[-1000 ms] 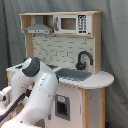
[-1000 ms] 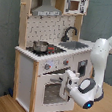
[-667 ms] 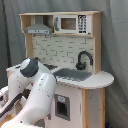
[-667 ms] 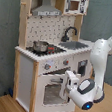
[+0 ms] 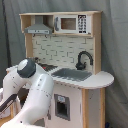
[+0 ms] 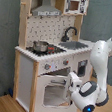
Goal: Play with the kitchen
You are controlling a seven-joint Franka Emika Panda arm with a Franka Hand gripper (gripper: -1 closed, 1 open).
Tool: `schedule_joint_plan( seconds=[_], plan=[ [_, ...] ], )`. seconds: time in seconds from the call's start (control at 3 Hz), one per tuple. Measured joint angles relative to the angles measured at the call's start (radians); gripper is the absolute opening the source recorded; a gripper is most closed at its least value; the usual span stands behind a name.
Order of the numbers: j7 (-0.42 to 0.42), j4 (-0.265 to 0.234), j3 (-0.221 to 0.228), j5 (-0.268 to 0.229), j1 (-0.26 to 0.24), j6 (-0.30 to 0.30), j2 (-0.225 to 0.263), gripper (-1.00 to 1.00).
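Second exterior view: the kitchen [image 6: 44,55] stands upright on the wooden floor [image 6: 0,105], tall axis vertical, its front facing the second exterior view's lower right. A small pot [image 6: 40,46] sits on the stovetop. The gripper [image 6: 74,80] sits low at the oven door [image 6: 52,92], likely to work it; whether it is spread or pinching, I cannot tell.

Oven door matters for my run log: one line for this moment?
arm: low, gripper at oven door | pot: on stovetop | sink: untouched
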Motion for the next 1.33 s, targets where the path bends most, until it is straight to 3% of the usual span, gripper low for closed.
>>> schedule_joint_plan(
  seconds=[0.33, 1.0, 1.33],
  plan=[
    [0.004, 0.053, 0.003, 0.041, 0.038, -0.064, 0.036, -1.0],
    [0.005, 0.154, 0.02, 0.056, 0.102, -0.196, 0.127, -1.0],
    [0.007, 0.153, 0.031, 0.077, 0.104, -0.236, 0.128, -1.0]
  ],
)
